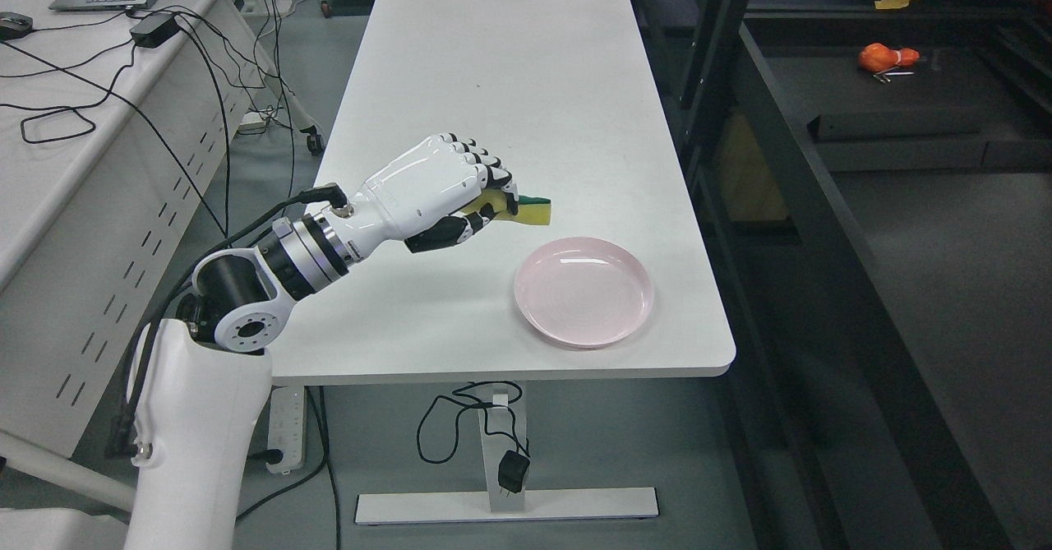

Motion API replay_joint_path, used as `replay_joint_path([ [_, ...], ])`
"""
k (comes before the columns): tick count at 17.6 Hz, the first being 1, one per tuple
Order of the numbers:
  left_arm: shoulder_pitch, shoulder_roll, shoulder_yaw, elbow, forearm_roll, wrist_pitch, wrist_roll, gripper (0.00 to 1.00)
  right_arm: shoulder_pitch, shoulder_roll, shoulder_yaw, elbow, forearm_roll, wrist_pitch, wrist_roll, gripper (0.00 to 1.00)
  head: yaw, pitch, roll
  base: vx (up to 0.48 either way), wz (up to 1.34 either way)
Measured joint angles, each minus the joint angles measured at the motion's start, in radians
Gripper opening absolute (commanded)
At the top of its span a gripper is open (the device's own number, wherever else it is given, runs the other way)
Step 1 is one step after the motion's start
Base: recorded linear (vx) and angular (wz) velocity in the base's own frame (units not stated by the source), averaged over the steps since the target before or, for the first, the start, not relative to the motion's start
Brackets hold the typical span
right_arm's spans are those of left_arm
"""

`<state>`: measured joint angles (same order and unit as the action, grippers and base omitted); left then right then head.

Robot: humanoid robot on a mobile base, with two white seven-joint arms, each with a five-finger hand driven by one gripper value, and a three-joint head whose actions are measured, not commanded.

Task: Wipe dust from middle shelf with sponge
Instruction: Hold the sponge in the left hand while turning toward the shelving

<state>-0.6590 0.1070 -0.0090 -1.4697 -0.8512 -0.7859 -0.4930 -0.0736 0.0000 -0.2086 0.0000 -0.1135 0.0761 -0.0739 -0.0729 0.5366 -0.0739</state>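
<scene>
Bright even light, sharp, soft shadows

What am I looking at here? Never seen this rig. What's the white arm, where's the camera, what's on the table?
It is one picture, taken from a camera on the head of a humanoid robot, looking down. The white jointed arm coming in from the lower left is the robot's own left arm, ending in a left hand with fingers. Those fingers are curled around a yellow sponge with a green scrubbing side, held above the white table. A pink plate lies on the table near its front right corner, with nothing on it. To the right stands a dark shelf unit, which the sponge is meant to wipe; an orange object lies on it farther back. The right arm is out of view.
</scene>
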Motion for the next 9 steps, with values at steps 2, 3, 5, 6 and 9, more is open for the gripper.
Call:
replay_joint_path([
  [2,0.006,0.000,0.010,-0.008,0.002,0.000,0.000,0.00,0.000,0.000,0.000,0.000,0.000,0.000,0.000,1.00,0.0000,0.000,0.000,-0.227,-0.26],
  [3,0.009,-0.001,0.015,-0.011,0.002,0.000,0.001,0.00,0.000,0.000,0.000,0.000,0.000,0.000,0.000,1.00,0.0000,0.000,0.000,-0.224,-0.27],
  [5,0.012,-0.001,0.022,-0.017,0.003,0.000,0.001,0.00,0.000,0.000,0.000,0.000,0.000,0.000,0.000,1.00,0.0000,0.000,0.000,-0.200,-0.31],
  [6,0.014,-0.002,0.025,-0.019,0.003,0.000,0.001,0.00,0.000,0.000,0.000,0.000,0.000,0.000,0.000,1.00,0.0000,0.000,0.000,-0.237,-0.32],
  [9,0.017,-0.003,0.032,-0.025,0.004,0.000,0.002,0.00,0.000,0.000,0.000,0.000,0.000,0.000,0.000,1.00,0.0000,0.000,0.000,-0.210,-0.36],
])
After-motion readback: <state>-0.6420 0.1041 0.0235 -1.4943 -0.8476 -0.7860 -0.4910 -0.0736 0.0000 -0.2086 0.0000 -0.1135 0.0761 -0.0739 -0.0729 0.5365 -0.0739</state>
